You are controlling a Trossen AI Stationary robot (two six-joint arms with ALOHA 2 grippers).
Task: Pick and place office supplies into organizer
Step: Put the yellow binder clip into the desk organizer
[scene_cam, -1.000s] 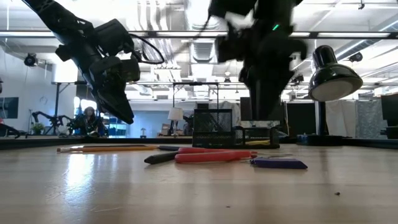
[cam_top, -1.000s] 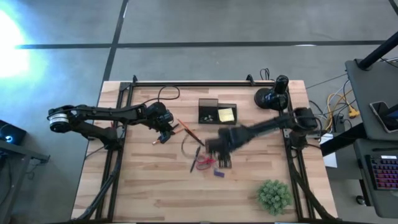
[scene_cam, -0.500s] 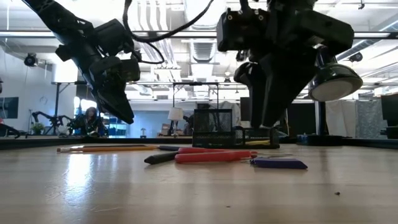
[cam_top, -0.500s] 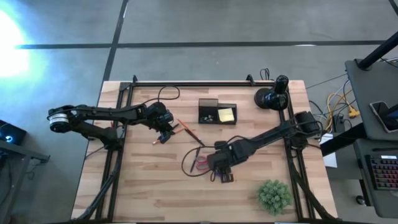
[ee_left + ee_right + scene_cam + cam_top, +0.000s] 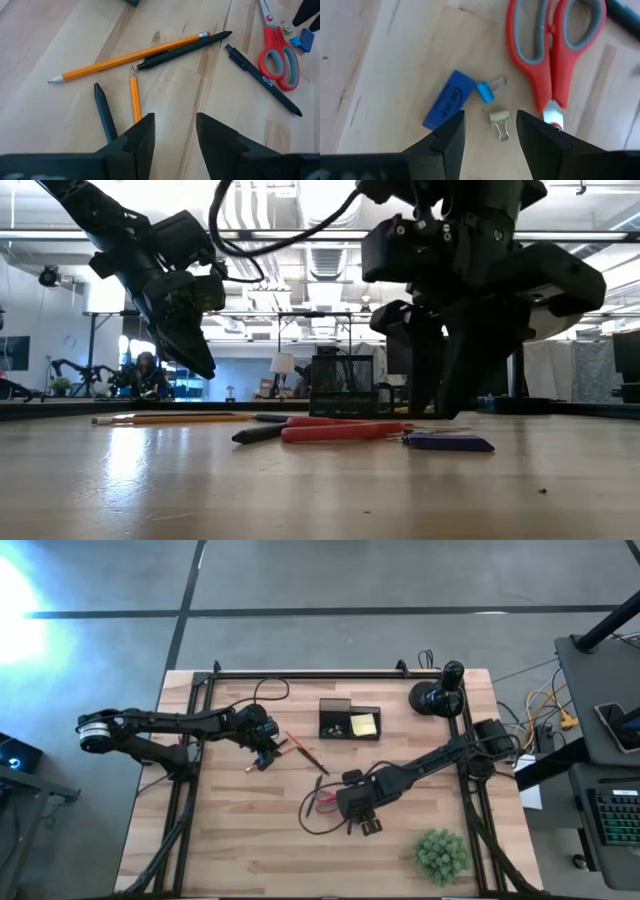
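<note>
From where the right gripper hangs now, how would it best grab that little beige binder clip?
The beige binder clip lies flat between the blue eraser and the red-handled scissors. Probably best to come straight down with the open right gripper and pinch across its short body, not the thin wire loops; the bare wood on either side leaves room for the fingers.

high view: looking straight down, taking in the whole table (image 5: 250, 840).
low view: sitting at tabletop height, facing the room.
left wrist view: hanging close over pencils.
right wrist view: hovering closer still.
shared: scissors (image 5: 276, 57) showing in every view.
</note>
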